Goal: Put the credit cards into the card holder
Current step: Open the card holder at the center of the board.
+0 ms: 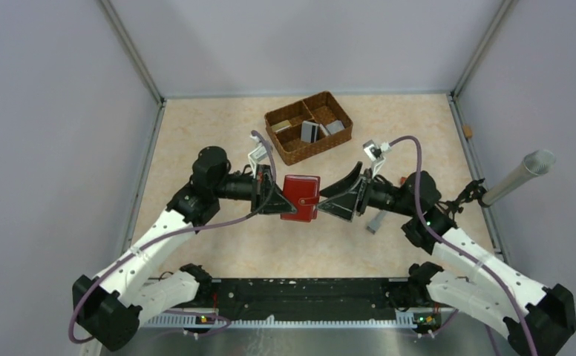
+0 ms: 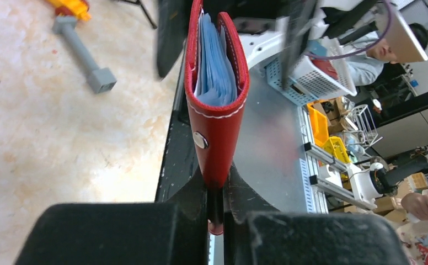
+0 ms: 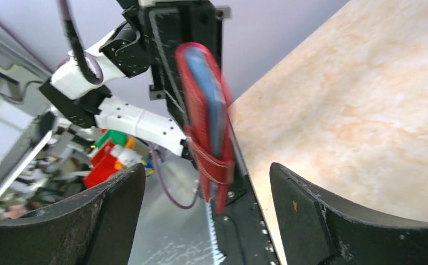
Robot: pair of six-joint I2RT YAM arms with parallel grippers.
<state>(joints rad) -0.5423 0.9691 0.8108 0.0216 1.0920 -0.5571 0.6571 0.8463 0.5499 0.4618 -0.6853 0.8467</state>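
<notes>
From above, my left gripper [image 1: 276,199] is clamped on the left edge of the red card holder [image 1: 300,197], which hangs above the table [image 1: 196,148] at the middle of the frame. My right gripper [image 1: 322,202] is spread wide with nothing in it, its tips just beside the holder's right edge; I cannot tell whether they touch. The credit cards [image 1: 309,132] lie in the compartments of the wicker basket [image 1: 281,147] above centre, one of them with a dark stripe, and any print on them is too small to read. A grey tube [image 1: 519,176] leans at the right edge, and a small grey tool [image 1: 376,221] lies on the table under my right arm. In my left wrist view the card holder [image 2: 217,110] stands on edge at centre, its lower end pinched between my left gripper [image 2: 216,204] fingers, with a metal snap stud [image 2: 200,139] on its side and bluish clear pockets [image 2: 214,66] showing at the top. The grey tool [image 2: 85,55] lies at the upper left, and a white crate [image 2: 322,77] and yellow bins [image 2: 325,132] sit off the table at right. In my right wrist view the card holder [image 3: 203,110] is blurred at centre, beyond the gaping fingers of my right gripper [image 3: 206,190], with my left arm [image 3: 134,116] behind it.
</notes>
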